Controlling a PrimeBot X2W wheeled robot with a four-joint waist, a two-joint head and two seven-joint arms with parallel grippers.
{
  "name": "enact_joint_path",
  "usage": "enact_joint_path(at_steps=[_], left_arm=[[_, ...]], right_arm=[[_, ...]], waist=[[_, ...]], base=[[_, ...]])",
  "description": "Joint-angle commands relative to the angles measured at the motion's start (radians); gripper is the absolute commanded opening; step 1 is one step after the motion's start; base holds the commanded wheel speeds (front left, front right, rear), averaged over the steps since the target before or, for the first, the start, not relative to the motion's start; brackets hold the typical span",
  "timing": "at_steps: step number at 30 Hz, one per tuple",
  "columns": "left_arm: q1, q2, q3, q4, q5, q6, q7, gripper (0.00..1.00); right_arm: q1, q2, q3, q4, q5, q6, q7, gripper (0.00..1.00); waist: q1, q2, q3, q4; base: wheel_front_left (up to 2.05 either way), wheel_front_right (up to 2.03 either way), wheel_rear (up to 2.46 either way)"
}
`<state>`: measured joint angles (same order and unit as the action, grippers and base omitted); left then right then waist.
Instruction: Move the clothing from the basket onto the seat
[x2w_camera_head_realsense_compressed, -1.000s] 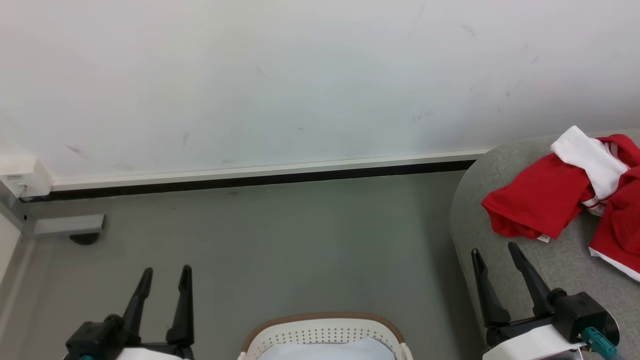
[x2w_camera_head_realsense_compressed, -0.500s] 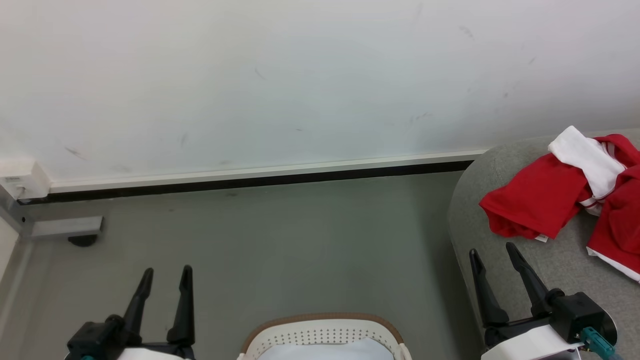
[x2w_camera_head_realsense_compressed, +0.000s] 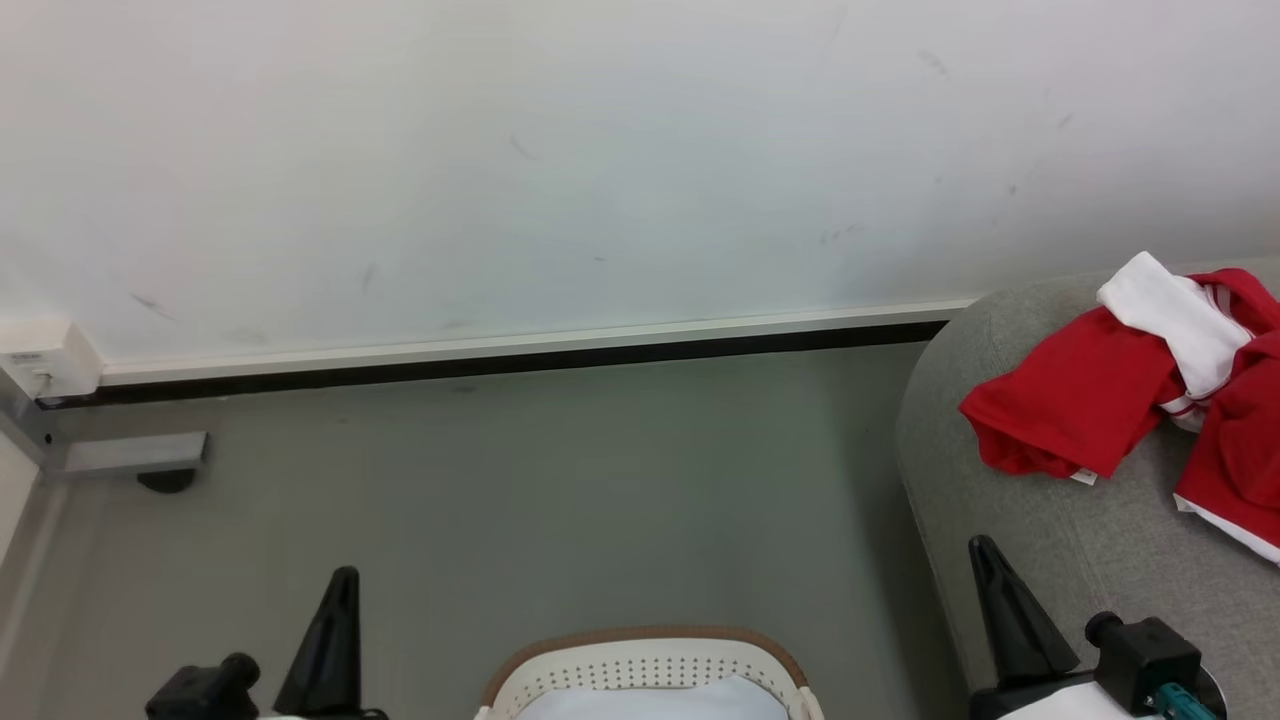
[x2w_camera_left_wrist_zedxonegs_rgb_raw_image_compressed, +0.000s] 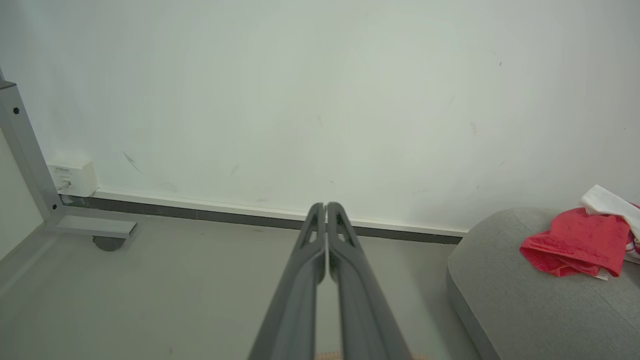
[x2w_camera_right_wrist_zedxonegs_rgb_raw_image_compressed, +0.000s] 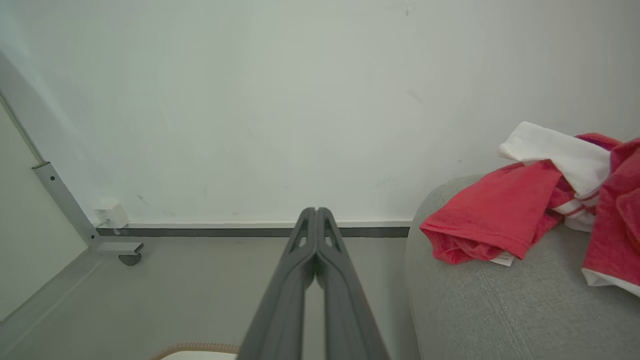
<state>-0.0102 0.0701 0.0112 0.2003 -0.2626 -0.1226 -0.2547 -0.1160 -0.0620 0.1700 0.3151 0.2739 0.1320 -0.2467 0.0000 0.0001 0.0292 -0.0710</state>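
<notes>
- One large light grey upholstered sofa (x2w_camera_head_realsense_compressed: 1080, 540) carries the load!
- Two bright red garments (x2w_camera_head_realsense_compressed: 1070, 410), white-panelled, lie there; one near the rounded edge could slide floorwards.
- White perforated plastic basket (x2w_camera_head_realsense_compressed: 640, 662), tan rim: no red showing.
- Left claw (x2w_camera_head_realsense_compressed: 343, 590), right claw (x2w_camera_head_realsense_compressed: 988, 560): both clenched, empty.

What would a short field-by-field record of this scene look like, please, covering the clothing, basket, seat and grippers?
clothing: two red-and-white garments, crumpled on the seat near its rounded end
seat: grey sofa, right of the head view
basket: on the floor, bottom centre; visible part shows white lining, no red fabric
left gripper: shut, empty, left of the basket
right gripper: shut, empty, over the seat's edge, apart from the clothing
task: appears done, judging by what shows
</notes>
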Motion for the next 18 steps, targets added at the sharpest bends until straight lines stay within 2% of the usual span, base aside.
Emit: enact_joint_path(at_steps=[1,18], left_arm=[[-0.018,0.003,0.011,-0.007,-0.049,0.000,0.015,0.00],[-0.036,-0.002,0.029,-0.010,-0.327,0.009,0.089,0.00]], right_arm=[[-0.014,-0.001,-0.010,-0.019,0.055,0.000,0.007,0.00],[-0.016,-0.013,-0.052,-0.027,0.344,0.000,0.070,0.00]], waist=[[0.0000,-0.0001,-0.001,0.001],[0.0000,-0.0001,-0.005,0.010]], base=[[0.00,0.00,0.00],[0.00,0.00,0.00]])
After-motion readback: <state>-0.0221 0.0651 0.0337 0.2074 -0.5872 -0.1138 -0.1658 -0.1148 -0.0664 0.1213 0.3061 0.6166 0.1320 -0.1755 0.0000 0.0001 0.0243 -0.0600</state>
